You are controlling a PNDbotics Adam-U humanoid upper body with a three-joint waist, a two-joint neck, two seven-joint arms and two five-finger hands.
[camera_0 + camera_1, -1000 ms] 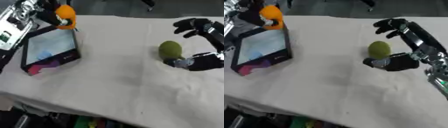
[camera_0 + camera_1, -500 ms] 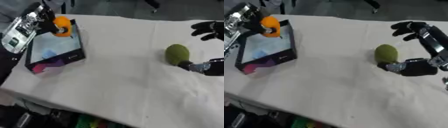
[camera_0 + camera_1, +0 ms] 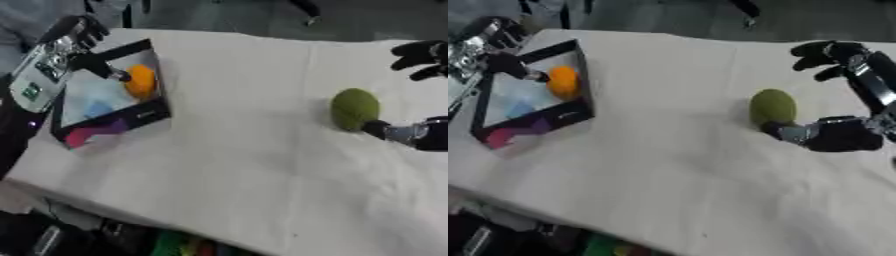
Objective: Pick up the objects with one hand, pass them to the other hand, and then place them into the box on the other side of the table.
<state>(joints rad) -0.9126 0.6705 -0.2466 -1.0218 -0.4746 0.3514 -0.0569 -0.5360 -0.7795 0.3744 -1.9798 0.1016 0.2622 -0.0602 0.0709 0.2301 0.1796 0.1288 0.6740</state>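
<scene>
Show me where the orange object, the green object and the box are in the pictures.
orange object (image 3: 140, 81), left eye view, its rounded middle.
green object (image 3: 773, 107), right eye view, centre of its top surface.
box (image 3: 131, 114), left eye view, its dark front wall.

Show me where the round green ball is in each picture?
Left eye view: the round green ball sits right of centre on the white tablecloth, close to the right edge.
Right eye view: the same ball sits nearer the middle, right of centre.
Shared landmark: the black box with the orange ball inside, at the left side.
</scene>
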